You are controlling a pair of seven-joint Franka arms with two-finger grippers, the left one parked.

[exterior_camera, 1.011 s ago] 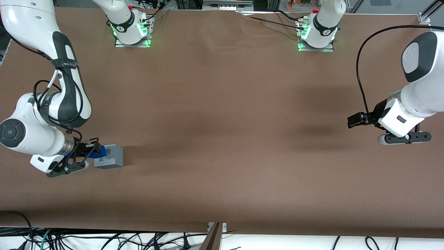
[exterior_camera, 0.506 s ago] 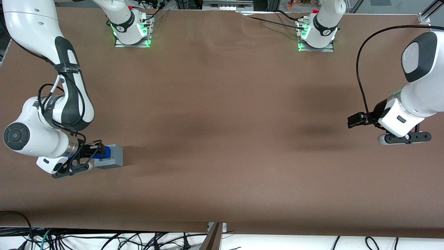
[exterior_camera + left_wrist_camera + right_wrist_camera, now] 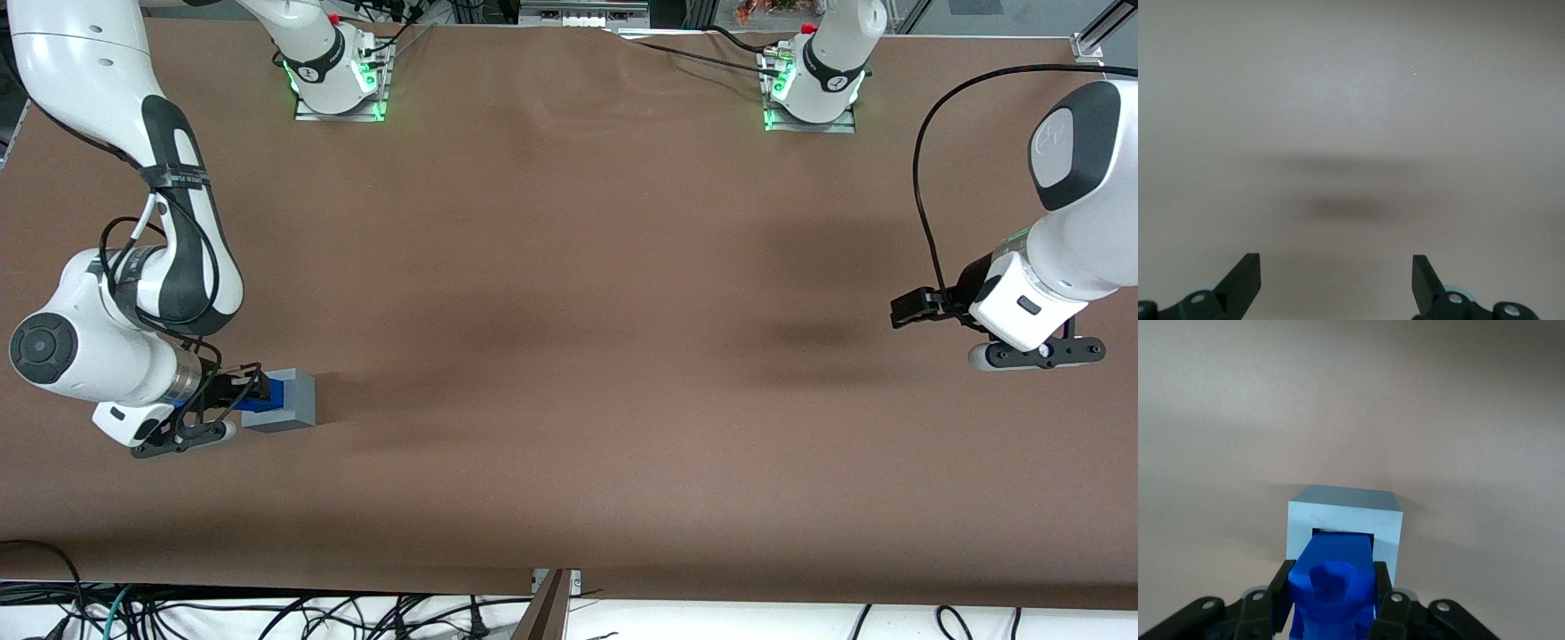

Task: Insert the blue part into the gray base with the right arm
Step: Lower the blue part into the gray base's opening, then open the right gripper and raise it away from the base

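The gray base (image 3: 298,400) sits on the brown table toward the working arm's end. My right gripper (image 3: 253,391) hovers over its top, shut on the blue part (image 3: 267,394), which hangs above the recess. In the right wrist view the blue part (image 3: 1333,583) is clamped between the two black fingers (image 3: 1279,593), and its tip reaches the recess of the gray base (image 3: 1345,517). How deep the tip sits in the recess is hidden.
The brown table (image 3: 569,356) spreads wide toward the parked arm's end. Two arm mounts with green lights (image 3: 338,84) stand at the table's edge farthest from the front camera. Cables (image 3: 267,613) lie below the near edge.
The right gripper has lowered the blue part a little at the gray base's recess. It shifted only slightly in the last half second.
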